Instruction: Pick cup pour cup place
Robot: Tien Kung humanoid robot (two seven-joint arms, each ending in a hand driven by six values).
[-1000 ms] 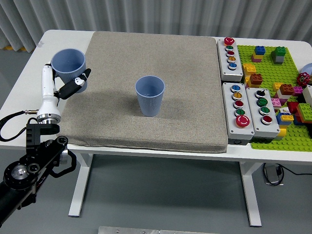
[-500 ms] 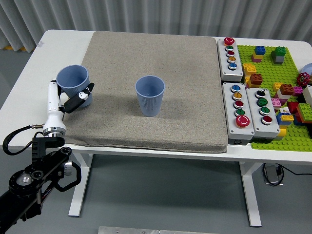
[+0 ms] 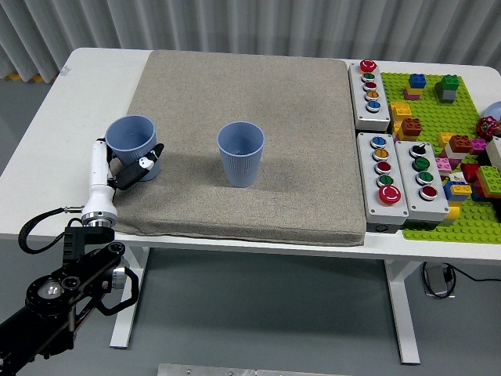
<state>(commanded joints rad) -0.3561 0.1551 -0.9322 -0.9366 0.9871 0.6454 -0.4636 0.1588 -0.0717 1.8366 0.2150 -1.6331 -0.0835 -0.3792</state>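
Observation:
Two blue ribbed cups are in view. One cup (image 3: 241, 153) stands upright near the middle of the grey mat (image 3: 250, 94). The other cup (image 3: 131, 141) is upright at the mat's left edge, with my left hand (image 3: 129, 166) shut on it; the black fingers wrap its right side and the white forearm runs down to the table's front-left corner. Whether this cup rests on the mat or hangs just above it I cannot tell. My right arm does not show.
Three grey button boxes (image 3: 371, 86) (image 3: 383, 168) (image 3: 422, 179) lie right of the mat. A green baseplate (image 3: 454, 117) with several coloured bricks fills the table's right end. The white table (image 3: 47, 117) shows bare at the left.
My left hand has carried its cup down and to the right, from over the bare table left of the mat to the mat's left edge. The middle cup has stayed put.

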